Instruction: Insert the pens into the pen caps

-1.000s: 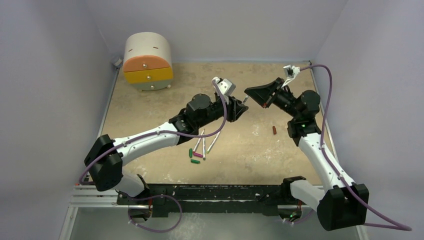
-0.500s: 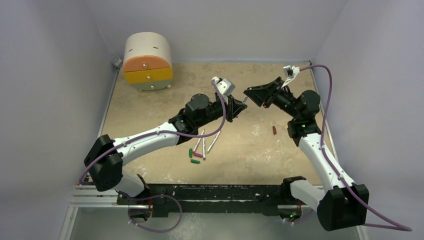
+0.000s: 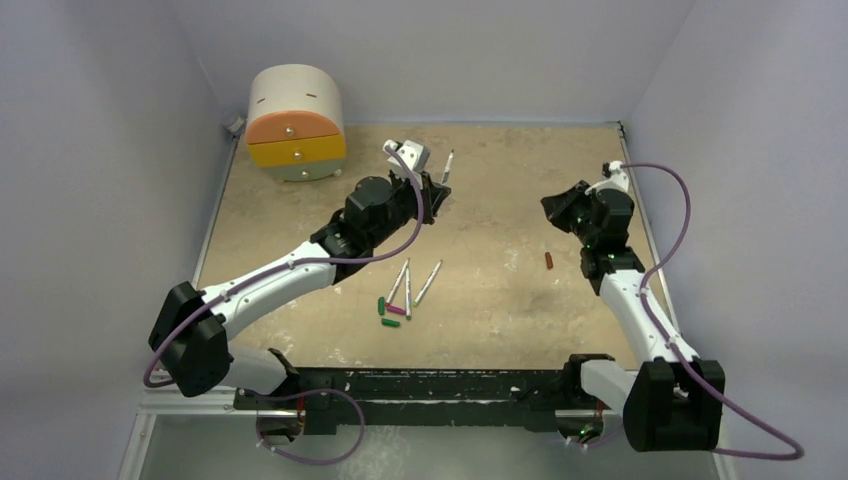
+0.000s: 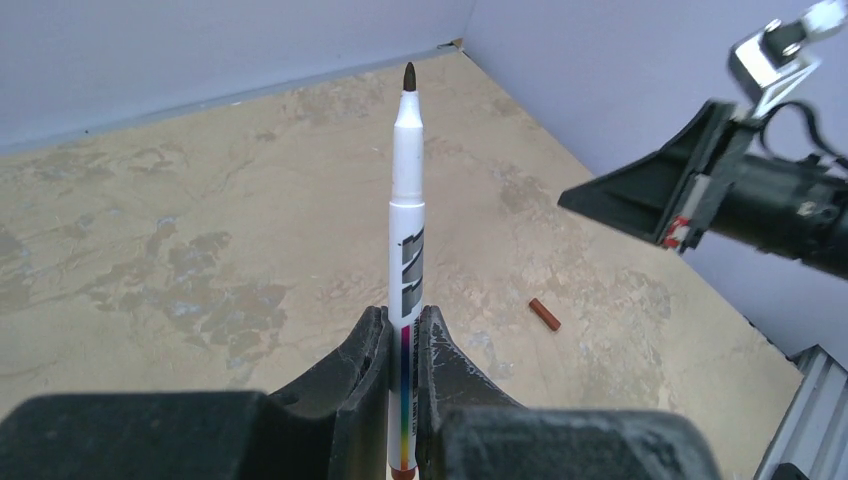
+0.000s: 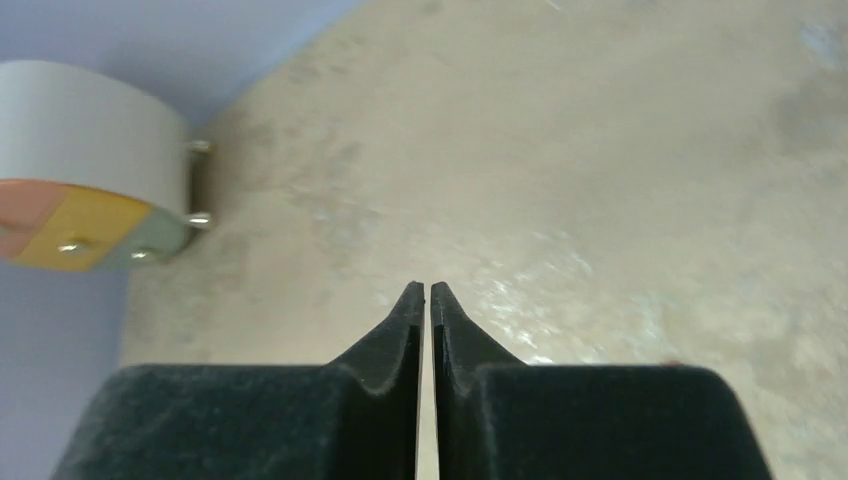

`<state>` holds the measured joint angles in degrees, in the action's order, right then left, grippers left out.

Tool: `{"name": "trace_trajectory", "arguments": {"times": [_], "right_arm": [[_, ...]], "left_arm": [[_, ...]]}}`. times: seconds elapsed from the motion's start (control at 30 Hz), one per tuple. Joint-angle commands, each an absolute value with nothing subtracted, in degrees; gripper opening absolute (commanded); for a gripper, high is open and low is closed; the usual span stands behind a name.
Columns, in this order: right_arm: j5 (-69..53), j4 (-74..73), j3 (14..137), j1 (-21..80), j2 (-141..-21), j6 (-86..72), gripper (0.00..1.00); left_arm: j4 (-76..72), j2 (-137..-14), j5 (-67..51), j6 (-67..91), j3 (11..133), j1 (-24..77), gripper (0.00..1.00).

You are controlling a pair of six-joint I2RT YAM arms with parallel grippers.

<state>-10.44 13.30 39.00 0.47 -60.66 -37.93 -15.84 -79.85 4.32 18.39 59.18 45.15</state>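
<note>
l gripper (image 4: 403,322) grips pen (image 4: 407,200); dark bare tip in wrist view.

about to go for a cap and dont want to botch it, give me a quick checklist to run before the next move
1. Grasp: ok, the left tool is shut on the pen, low on its barrel.
2. Tip exposed: ok, its bare dark tip points away from the tool.
3. Cap in grasp: not ok, the right tool is shut and empty.
4. Cap free to pick: ok, the dark red cap lies alone on the table.
5. Cap colour matches the tip: cannot tell.
</note>
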Motion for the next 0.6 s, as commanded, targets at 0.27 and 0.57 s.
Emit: {"name": "trace_trajectory", "arguments": {"times": [0.27,0.57], "right_arm": [[4.72,11.55,30.70,0.35,-64.86,-48.54,0.34],[7.54,6.38,35.95,0.35,-74.42,-44.03,0.46]], "left_arm": [[-15.59,-74.32,5.68,17.15,56.13,45.44,0.00],[-15.56,-74.14,6.55,16.26,54.78,45.26,0.00]]}}
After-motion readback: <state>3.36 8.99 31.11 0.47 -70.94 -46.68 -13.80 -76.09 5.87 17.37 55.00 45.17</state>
